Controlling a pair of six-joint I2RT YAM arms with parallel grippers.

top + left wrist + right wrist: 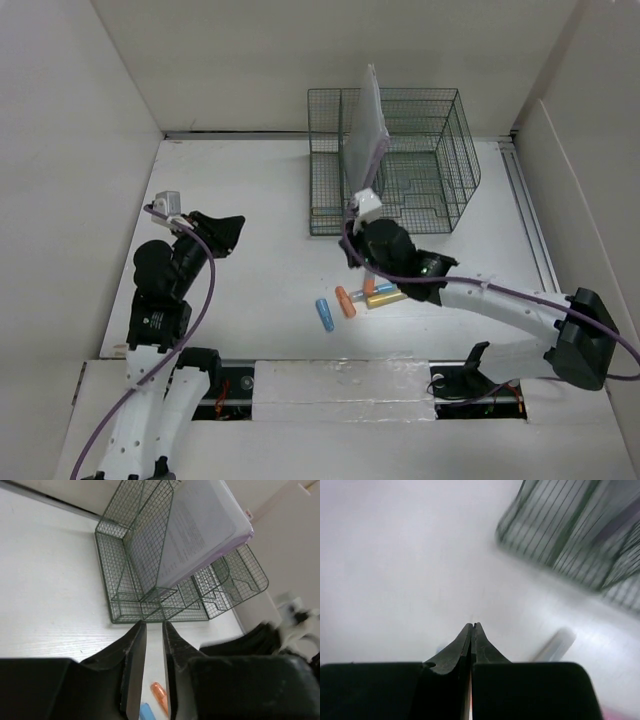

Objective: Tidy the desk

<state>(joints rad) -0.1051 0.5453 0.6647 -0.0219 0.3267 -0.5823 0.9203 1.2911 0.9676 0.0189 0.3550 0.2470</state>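
The white desk (260,200) holds several markers near its front: a blue one (324,314), an orange one (346,301) and a yellow one (385,299). My right gripper (356,252) hovers just behind them, in front of the green wire-mesh organizer (440,170). Its jaws (472,626) are shut tip to tip over bare desk (395,555), in a blurred view. My left gripper (232,228) is at the left, above the desk. Its jaws (154,625) stand a narrow gap apart and hold nothing. The orange marker (160,695) shows through the gap.
A sheaf of papers (365,120) stands upright in the organizer, also in the left wrist view (200,530). White panel walls (80,150) border the desk. A blurred pale cylinder (555,645) lies right of the right jaws.
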